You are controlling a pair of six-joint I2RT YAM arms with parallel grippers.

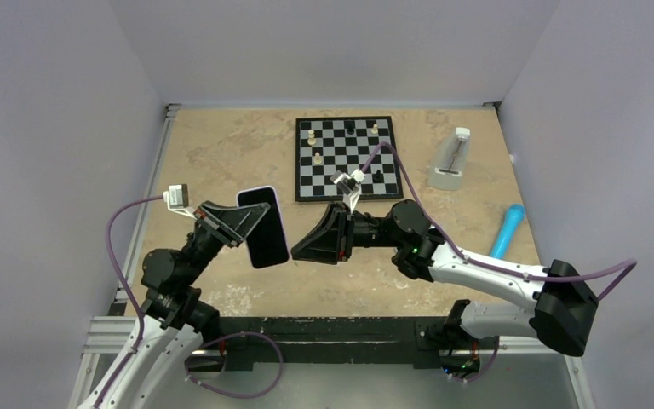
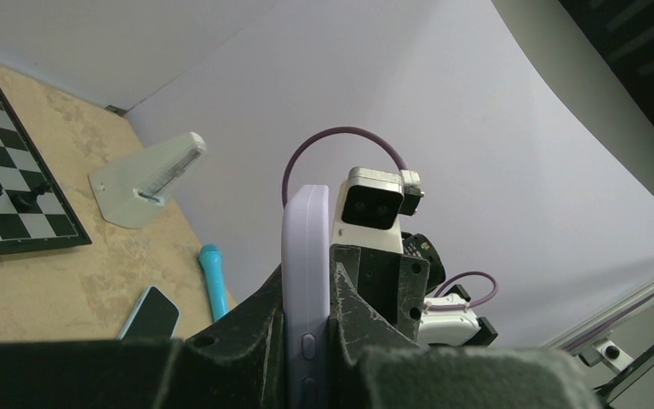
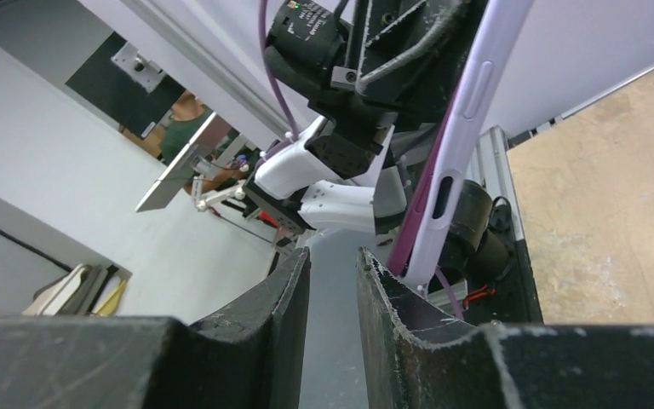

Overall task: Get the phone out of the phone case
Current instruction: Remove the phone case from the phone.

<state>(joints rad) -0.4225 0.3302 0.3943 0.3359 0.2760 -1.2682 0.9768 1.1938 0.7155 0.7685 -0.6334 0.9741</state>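
Observation:
The phone (image 1: 264, 228) shows its dark screen inside a lilac phone case (image 2: 305, 226), held up off the table. My left gripper (image 1: 254, 223) is shut on it, with the case's side with its buttons clamped between the fingers (image 2: 358, 298). In the right wrist view the case (image 3: 468, 111) runs diagonally, and a magenta strip shows along its lower edge. My right gripper (image 1: 300, 250) sits just right of the phone's lower corner. Its jaws stand a little apart with nothing between them, and one fingertip (image 3: 373, 260) is close to the case's bottom corner.
A chessboard (image 1: 347, 158) with several pieces lies at the back, with a white metronome (image 1: 451, 162) to its right. A blue cylinder (image 1: 507, 230) lies at the right. Beside the cylinder (image 2: 213, 281), a second dark-screened phone (image 2: 149, 313) lies flat on the table.

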